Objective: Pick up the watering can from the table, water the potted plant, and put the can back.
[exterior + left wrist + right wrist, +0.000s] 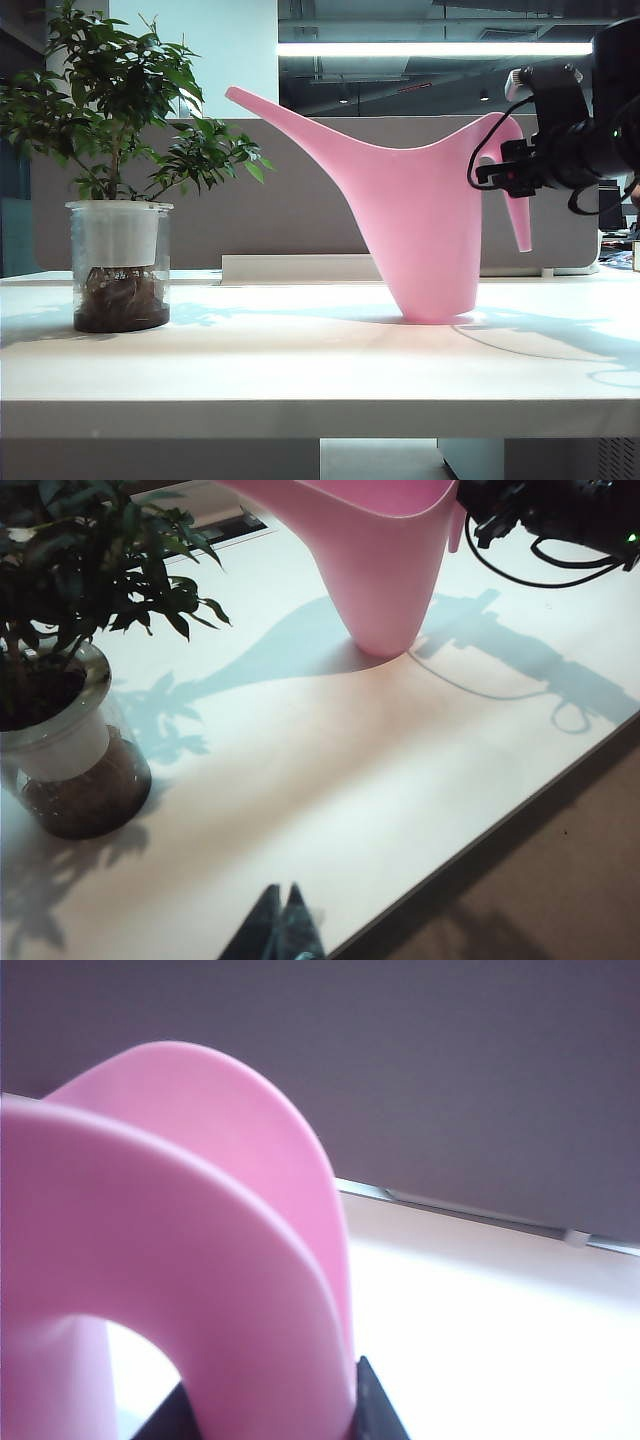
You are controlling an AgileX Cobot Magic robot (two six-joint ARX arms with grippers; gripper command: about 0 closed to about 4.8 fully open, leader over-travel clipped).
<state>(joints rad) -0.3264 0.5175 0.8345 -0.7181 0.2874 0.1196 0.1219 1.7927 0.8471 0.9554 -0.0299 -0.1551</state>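
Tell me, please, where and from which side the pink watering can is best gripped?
Grip the watering can by its arched handle, coming from the side away from the spout. The right end effector is closed on that handle. The left end effector hangs shut, away from the can.

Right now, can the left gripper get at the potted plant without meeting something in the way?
Probably yes. Bare table lies between the shut left gripper and the potted plant; the watering can stands farther off.
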